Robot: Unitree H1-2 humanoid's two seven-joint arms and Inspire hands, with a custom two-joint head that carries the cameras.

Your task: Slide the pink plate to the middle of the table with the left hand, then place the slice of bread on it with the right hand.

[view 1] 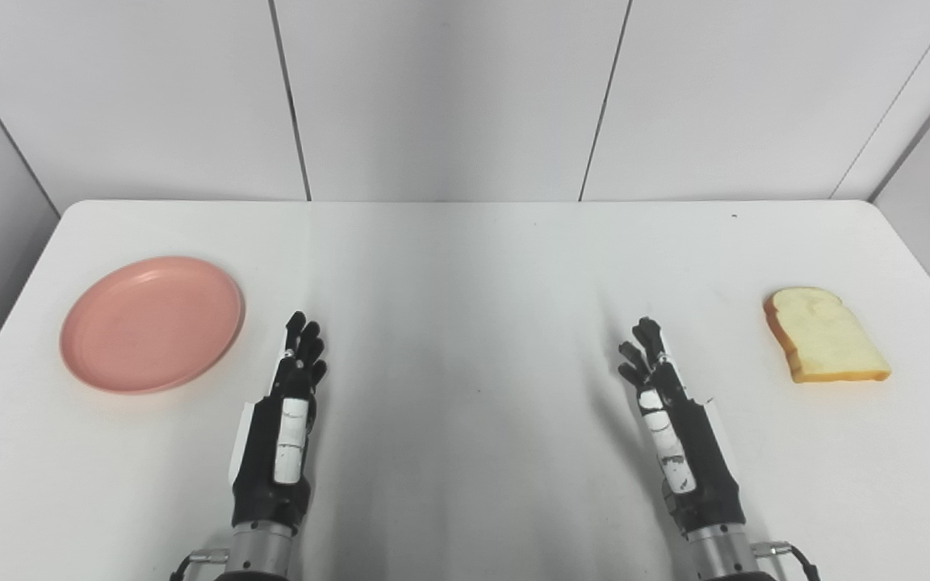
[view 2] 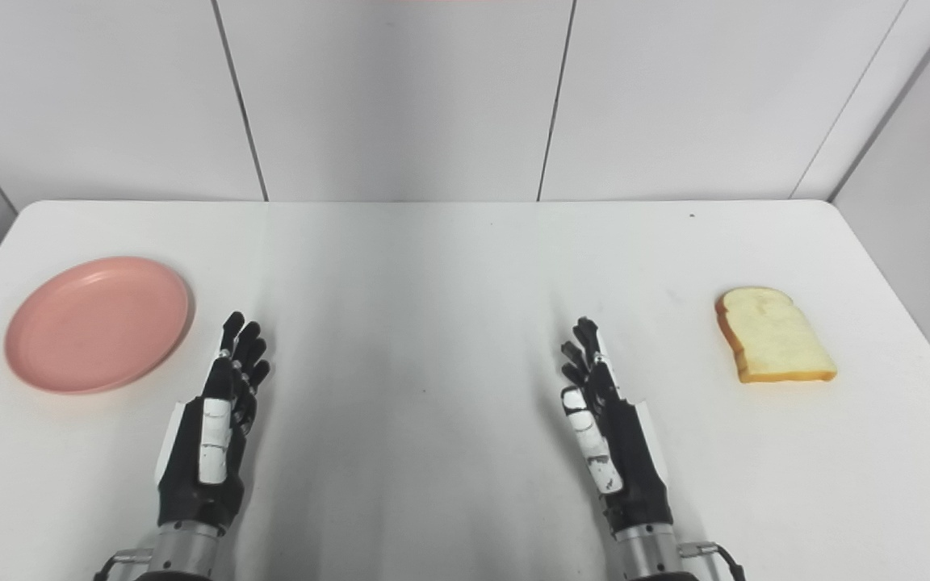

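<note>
Resting on the white table (view 1: 465, 266), the pink plate (view 1: 152, 324) sat at the left side, nothing on it. The slice of bread (view 1: 827, 335) lay flat at the far right, well apart from the plate. Left hand (view 1: 287, 420) was over the near table, just beside the plate's right rim but not touching; fingers extended, released, holding nothing. Right hand (view 1: 675, 424) mirrored it, fingers loosely extended and empty, bread off to its right. Grey panelled wall (view 1: 449, 97) stood behind.
</note>
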